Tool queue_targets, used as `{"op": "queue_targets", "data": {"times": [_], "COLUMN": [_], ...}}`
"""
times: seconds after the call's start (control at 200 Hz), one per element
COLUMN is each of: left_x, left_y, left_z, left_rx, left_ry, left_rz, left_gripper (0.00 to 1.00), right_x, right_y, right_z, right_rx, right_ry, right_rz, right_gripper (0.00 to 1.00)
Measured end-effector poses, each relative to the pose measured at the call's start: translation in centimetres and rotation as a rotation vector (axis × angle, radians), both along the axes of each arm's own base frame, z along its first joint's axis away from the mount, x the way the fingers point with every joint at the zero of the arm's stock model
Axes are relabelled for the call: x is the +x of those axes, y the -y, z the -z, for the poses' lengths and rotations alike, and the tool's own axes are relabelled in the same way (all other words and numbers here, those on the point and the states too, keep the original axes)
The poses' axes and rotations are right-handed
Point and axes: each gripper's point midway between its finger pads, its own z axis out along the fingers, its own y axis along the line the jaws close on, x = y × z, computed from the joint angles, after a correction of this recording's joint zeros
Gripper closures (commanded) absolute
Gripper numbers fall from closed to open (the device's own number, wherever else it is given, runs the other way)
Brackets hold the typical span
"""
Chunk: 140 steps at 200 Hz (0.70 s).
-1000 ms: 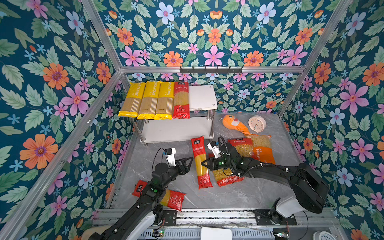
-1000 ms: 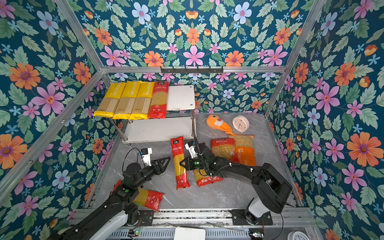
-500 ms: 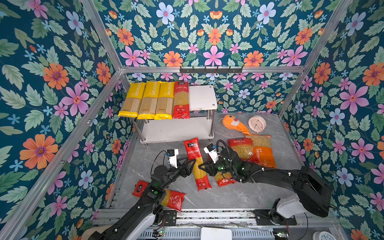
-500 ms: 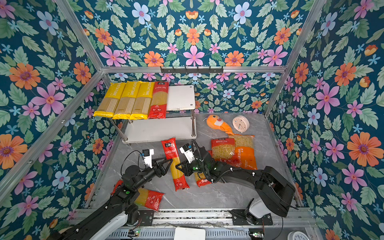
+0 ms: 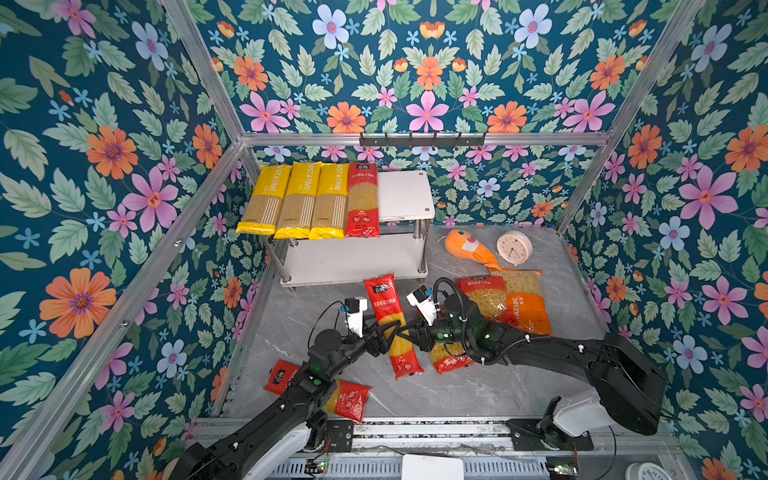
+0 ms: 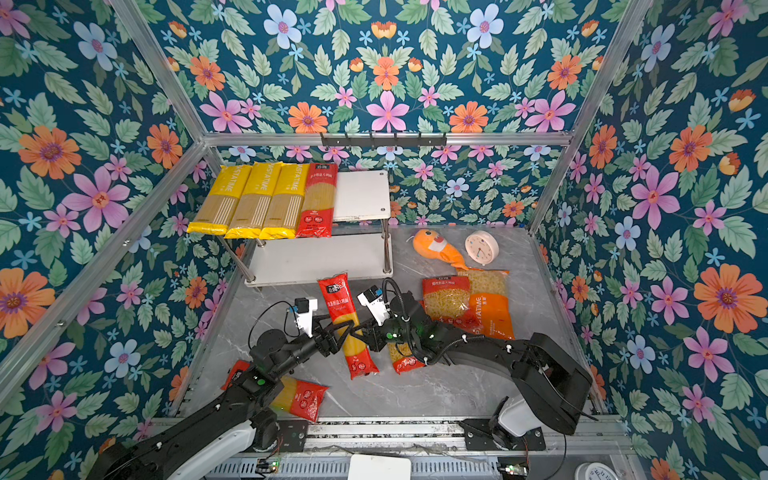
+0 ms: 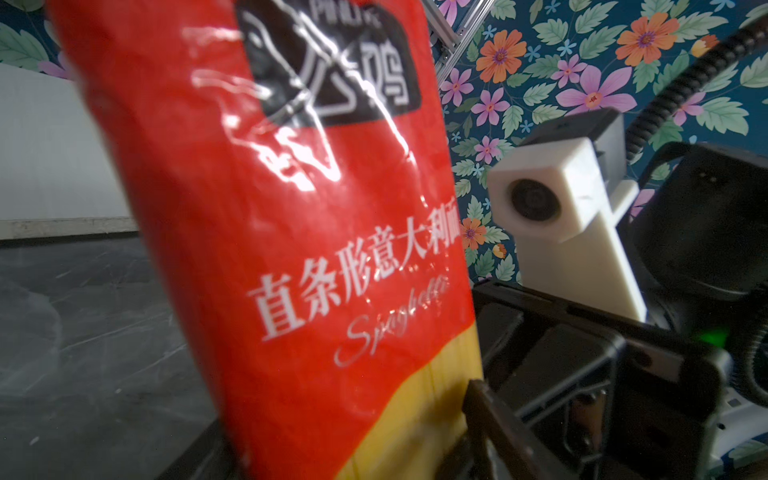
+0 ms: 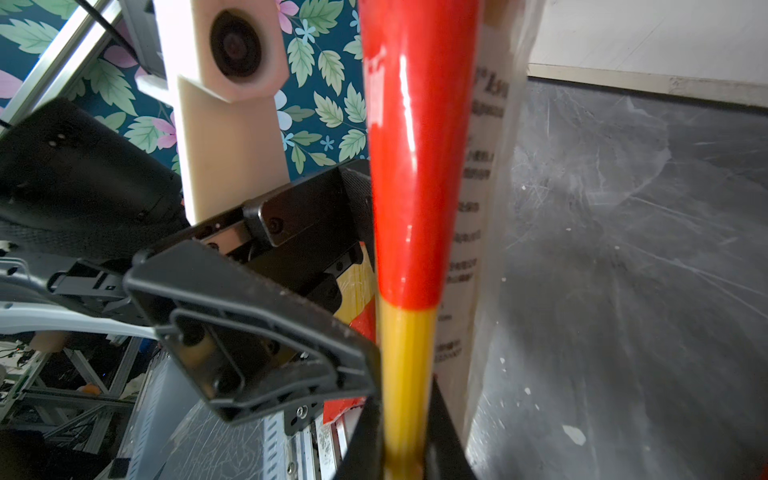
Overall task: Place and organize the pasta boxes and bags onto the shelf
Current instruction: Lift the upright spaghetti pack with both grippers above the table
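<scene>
Spaghetti is sitting in my grip: my right pincer (image 5: 409, 332) is clamping one long edge of the red spaghetti pack (image 5: 386, 303) mid-length, over the counter (image 5: 457, 390) in front of the shelf (image 5: 405, 195). My left pincer (image 5: 390, 336) is gaping wide, straddling the opposite edge. Bare board is showing at the shelf's top right and along its lower tier.

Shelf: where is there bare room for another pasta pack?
Top board: bare between the red spaghetti pack and its right edge; left part crowded with yellow packs. Lower board: bare where visible.
</scene>
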Motion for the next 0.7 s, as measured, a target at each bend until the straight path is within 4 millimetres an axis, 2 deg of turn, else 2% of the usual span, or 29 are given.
{"op": "queue_targets", "data": {"times": [0.275, 0.43, 0.7], "left_x": [-0.5, -0.9, -1.5], "left_y": [0.6, 0.9, 1.3], "left_z": [-1.1, -1.3, -2.6], "left_rx": [-0.020, -0.018, -0.047], "left_ry": [0.061, 0.081, 0.125], "left_rz": [0.040, 0.066, 0.104], "left_gripper": [0.27, 0.29, 0.30], "right_x": [-0.6, -0.5, -0.7], "right_y": [0.4, 1.3, 2.2], "right_z": [-1.0, -1.6, -3.3], "right_rx": [0.031, 0.062, 0.105], "right_ry": [0.004, -0.017, -0.004], "right_rz": [-0.053, -0.070, -0.094], "right_gripper": [1.00, 1.00, 1.00]}}
